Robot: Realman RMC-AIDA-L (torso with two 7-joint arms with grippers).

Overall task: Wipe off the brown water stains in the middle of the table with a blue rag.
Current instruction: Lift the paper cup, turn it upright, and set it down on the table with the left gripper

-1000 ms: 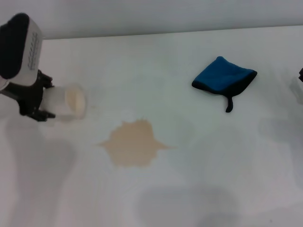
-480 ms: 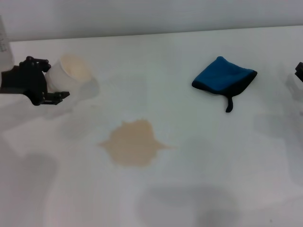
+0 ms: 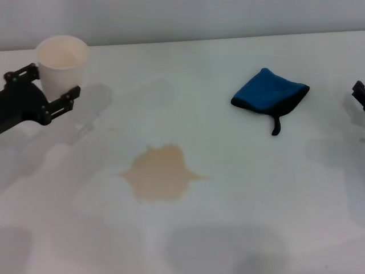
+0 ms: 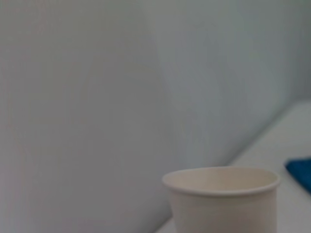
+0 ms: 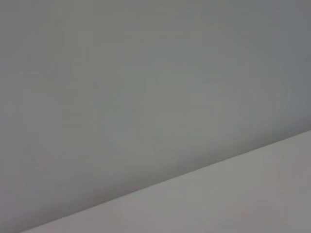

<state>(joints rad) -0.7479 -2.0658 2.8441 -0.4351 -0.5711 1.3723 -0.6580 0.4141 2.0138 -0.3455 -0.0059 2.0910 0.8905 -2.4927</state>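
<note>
The left gripper holds a white paper cup upright at the far left of the worktop, its jaws pinching the cup's lower wall. The cup (mouth up, pale inside) also shows in the left wrist view. The brown water stains lie flat on the worktop, nearer the robot than those jaws and off to their right. The blue rag lies folded well to the right of the jaws, apart from the stains, its black strap trailing toward the robot. The right gripper barely shows at the right edge; its jaws are spread.
</note>
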